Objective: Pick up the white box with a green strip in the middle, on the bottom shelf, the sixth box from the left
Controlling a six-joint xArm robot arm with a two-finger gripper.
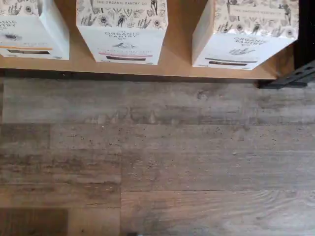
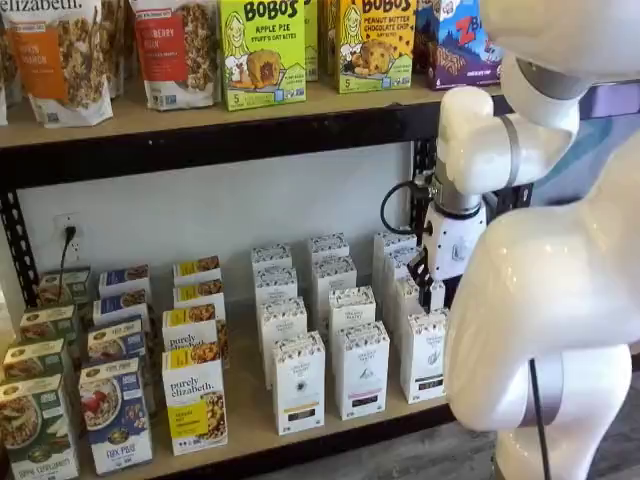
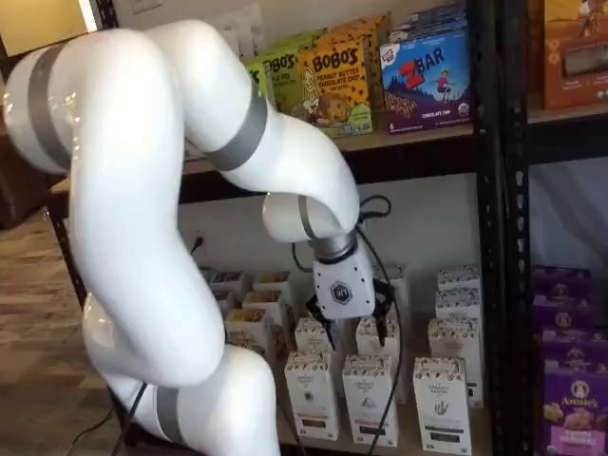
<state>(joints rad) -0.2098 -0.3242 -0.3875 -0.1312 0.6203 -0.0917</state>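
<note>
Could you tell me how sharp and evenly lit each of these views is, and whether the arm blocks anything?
Wrist view: soft focus, yet the white box lettering reads; even light. In a shelf view the arm hides the right side, no glare. In a shelf view the arm fills the left half; the gripper looks slightly blurred.

**Grey plank floor, black rack, pale wall**

The floor is weathered grey-brown wood-look planks. A black metal rack stands against a pale wall, where a plug sits in an outlet on the left. Far left in a shelf view, warm yellowish light shows over brown flooring.
</note>
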